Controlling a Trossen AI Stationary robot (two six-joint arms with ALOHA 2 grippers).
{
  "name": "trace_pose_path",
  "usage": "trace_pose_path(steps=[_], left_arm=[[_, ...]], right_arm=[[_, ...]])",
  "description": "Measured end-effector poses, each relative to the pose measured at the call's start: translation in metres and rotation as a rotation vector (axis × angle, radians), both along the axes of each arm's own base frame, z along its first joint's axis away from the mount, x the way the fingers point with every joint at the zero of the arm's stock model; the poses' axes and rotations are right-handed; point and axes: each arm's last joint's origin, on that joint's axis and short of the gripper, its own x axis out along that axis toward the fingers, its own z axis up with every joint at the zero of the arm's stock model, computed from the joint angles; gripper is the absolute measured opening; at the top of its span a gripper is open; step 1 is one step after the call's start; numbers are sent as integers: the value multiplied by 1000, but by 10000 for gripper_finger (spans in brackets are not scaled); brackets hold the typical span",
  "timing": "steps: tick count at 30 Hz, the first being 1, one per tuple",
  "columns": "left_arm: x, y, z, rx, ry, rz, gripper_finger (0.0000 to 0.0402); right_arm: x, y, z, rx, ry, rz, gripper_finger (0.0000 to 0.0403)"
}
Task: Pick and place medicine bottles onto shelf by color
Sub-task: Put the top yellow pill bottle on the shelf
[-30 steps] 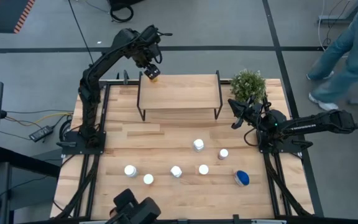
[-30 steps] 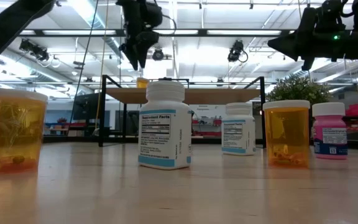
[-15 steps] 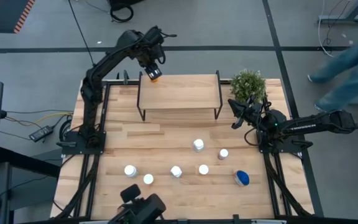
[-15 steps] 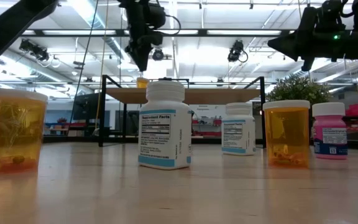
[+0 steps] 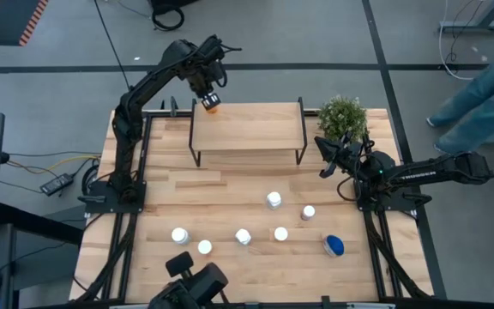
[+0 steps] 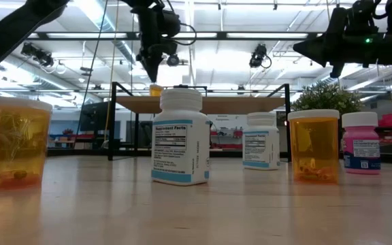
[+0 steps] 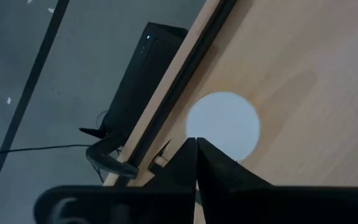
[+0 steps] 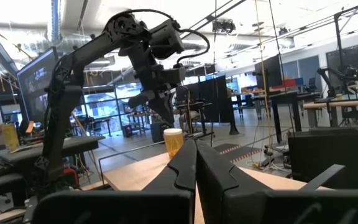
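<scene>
Looking straight down, you see the shelf [image 5: 247, 130] at the far middle of the table [image 5: 161, 197]. An orange bottle [image 5: 211, 106] stands on the shelf's far left corner, close to the edge. Your left gripper [image 5: 202, 88] hangs just above that bottle, apart from it. Your right gripper [image 5: 326, 159] waits beside the shelf's right end, near a potted plant [image 5: 342, 117]. Seven more bottles stand nearer than the shelf: six white-capped ones [image 5: 274, 200] and a blue-topped one [image 5: 334, 246], off to the right.

From table height, the orange bottle [image 6: 155, 89] shows upright on the shelf [image 6: 203, 104], with the left gripper [image 6: 148, 71] directly above it, not touching. A white bottle [image 6: 180, 136] and orange bottles [image 6: 313, 145] fill the foreground.

From the left wrist, the fingers [image 7: 213, 165] sit pressed together, empty, over the bottle's white cap [image 7: 223, 126], which lies right by the shelf's edge.

From the right wrist, those fingers [image 8: 185, 165] are also together, holding nothing, with the orange bottle [image 8: 173, 142] on the shelf beyond.

Risk: the bottle stands so near the shelf's corner that a brush from the left gripper could tip it off. Lift straight up before swinging away.
</scene>
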Motion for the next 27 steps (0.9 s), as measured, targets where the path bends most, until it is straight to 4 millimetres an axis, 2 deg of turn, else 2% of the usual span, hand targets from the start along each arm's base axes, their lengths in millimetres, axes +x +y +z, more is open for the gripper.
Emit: trace_pose_path(steps=[6,27], left_arm=[[1,3,-8,-33,26,3,7],[4,3,-9,-44,5,-6,7]], right_arm=[[0,0,0,0,0,0,10],[0,0,0,0,0,0,10]])
